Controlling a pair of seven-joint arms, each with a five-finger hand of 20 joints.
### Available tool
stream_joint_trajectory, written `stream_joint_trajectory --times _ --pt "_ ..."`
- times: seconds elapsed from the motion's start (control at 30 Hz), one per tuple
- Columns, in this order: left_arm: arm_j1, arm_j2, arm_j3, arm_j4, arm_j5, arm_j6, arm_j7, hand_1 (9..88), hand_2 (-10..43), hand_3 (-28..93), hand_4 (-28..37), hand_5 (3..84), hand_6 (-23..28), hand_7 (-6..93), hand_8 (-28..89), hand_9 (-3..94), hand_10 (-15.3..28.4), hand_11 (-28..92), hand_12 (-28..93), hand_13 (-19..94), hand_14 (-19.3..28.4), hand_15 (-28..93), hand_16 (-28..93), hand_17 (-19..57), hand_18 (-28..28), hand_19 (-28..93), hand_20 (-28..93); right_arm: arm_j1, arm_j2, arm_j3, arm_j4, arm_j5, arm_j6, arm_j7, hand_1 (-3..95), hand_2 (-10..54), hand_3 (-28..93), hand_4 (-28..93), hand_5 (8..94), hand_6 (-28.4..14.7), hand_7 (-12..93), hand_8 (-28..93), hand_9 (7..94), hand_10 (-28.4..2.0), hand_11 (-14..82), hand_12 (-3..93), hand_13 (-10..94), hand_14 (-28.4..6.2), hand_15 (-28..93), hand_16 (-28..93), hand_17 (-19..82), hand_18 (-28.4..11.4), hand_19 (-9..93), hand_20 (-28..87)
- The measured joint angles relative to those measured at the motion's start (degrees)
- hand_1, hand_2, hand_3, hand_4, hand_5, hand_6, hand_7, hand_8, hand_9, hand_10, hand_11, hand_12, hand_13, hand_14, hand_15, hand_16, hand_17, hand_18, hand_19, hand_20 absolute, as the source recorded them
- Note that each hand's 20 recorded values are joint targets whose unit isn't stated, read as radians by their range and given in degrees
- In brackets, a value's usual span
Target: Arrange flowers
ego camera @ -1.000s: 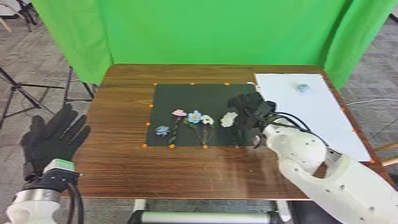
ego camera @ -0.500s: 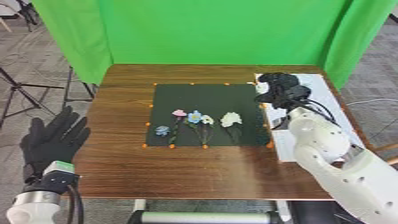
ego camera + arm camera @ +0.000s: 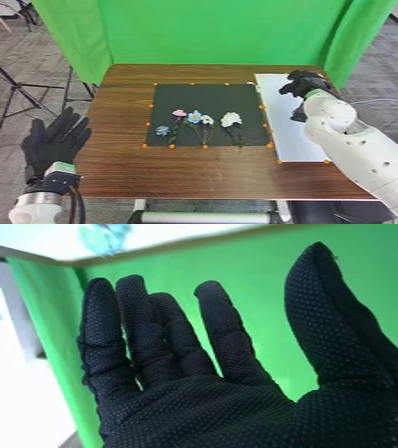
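Observation:
My right hand (image 3: 305,84) is over the far end of the white sheet (image 3: 289,135). In the right wrist view, the same right hand (image 3: 204,409) is open and holds nothing, and a pale blue flower (image 3: 104,238) lies on the white surface beyond its fingers. On the dark mat (image 3: 204,95) lie a blue flower (image 3: 162,130), a pink flower (image 3: 179,113), a light blue flower (image 3: 195,117), a small white flower (image 3: 207,120) and a larger white flower (image 3: 231,119). My left hand (image 3: 53,142) hovers open at the table's left side.
The brown table (image 3: 178,172) extends around the mat, and small orange markers line the mat and sheet. A green curtain (image 3: 213,35) hangs behind the far edge. Tripod legs (image 3: 35,87) stand on the floor at the left.
My right hand has moved from beside the larger white flower rightward and away, over the white sheet's far end. The larger white flower stays on the mat. The left hand has barely moved.

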Motion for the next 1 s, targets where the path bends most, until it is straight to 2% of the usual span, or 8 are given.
stream_joint_trajectory --times 0.2,0.4,0.6,1.0 --pt "-0.2 0.00 0.48 0.02 0.00 0.00 0.00 26.4 10.0 69 -28.3 36.8 7.9 16.0 -10 27.7 14.4 21 11 19 14.5 36 -8 -7.2 13.2 30 9 3.4 0.5 -2.0 4.0 1.3 0.3 0.1 29.5 -3.0 82 -27 35.1 -6.6 17 -12 31.3 -17.7 10.7 13.7 26 -17.6 42 10 20 -20.6 70 30" --pt "-0.2 -0.01 0.65 0.06 -0.05 0.00 0.10 26.4 10.1 69 -28.3 36.8 7.9 16.0 -10 27.8 14.3 21 11 19 14.4 36 -8 -7.2 13.2 30 9 6.0 1.1 -5.3 8.4 1.5 0.2 1.1 31.0 -1.2 83 -27 34.0 -6.5 18 -13 29.8 -16.2 11.3 12.1 25 -16.2 39 8 20 -20.1 70 29" --pt "-0.6 0.01 0.94 0.22 -0.14 0.00 0.41 26.4 10.2 69 -28.3 36.9 8.0 16.0 -10 27.8 14.4 21 11 19 14.4 36 -8 -7.2 13.1 30 9 10.1 1.4 -9.8 14.1 2.6 -4.0 0.8 34.6 0.9 86 -28 33.2 -6.5 19 -14 29.5 -13.1 14.1 9.3 25 -14.5 40 7 20 -19.6 70 28" --pt "-2.1 0.53 1.90 0.88 -0.18 -0.11 0.37 26.4 10.3 69 -28.3 37.1 8.0 16.4 -10 28.2 14.4 22 11 19 14.6 37 -8 -7.2 13.1 30 9 11.0 2.0 -9.6 16.3 3.6 -4.8 -6.8 41.1 4.3 85 -28 31.6 -5.8 22 -17 31.7 -8.9 17.2 7.8 29 -10.7 41 6 22 -17.4 71 27"
